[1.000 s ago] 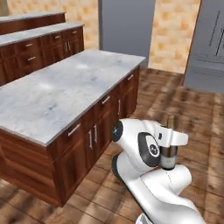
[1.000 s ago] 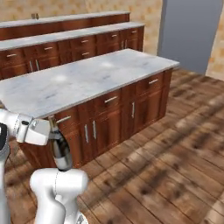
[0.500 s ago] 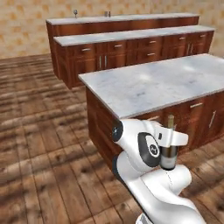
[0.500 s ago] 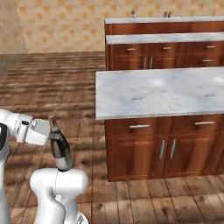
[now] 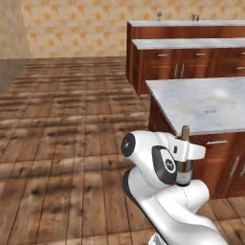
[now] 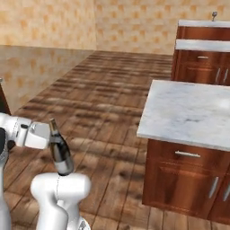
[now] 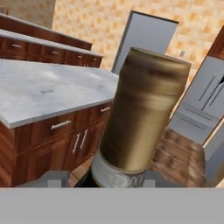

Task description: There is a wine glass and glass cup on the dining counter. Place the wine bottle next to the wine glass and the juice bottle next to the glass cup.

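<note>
My gripper (image 5: 184, 154) is shut on the wine bottle (image 5: 183, 173), a dark bottle with a tan top, held upright close to the arm's body. From the right base it shows as a dark bottle (image 6: 61, 155) beside the gripper (image 6: 53, 143). In the hand view its tan neck (image 7: 142, 109) rises right between the fingers of the gripper (image 7: 105, 178). Far off, the dining counter (image 5: 191, 23) carries the wine glass (image 5: 159, 15) and the glass cup (image 5: 195, 17). The same counter (image 6: 197, 23) and wine glass (image 6: 214, 15) appear at the upper right. The juice bottle stands there beside the glass cup.
A marble-topped island (image 5: 206, 103) with wooden drawers stands just right of the arm, seen also as the island (image 6: 193, 112). Behind it runs a marble worktop with drawers (image 5: 191, 44). Open wooden floor (image 5: 67, 119) spreads to the left.
The whole scene has swung across both base views, so the base has moved; the far counters now sit at the upper right. The bottle stays in the gripper as before.
</note>
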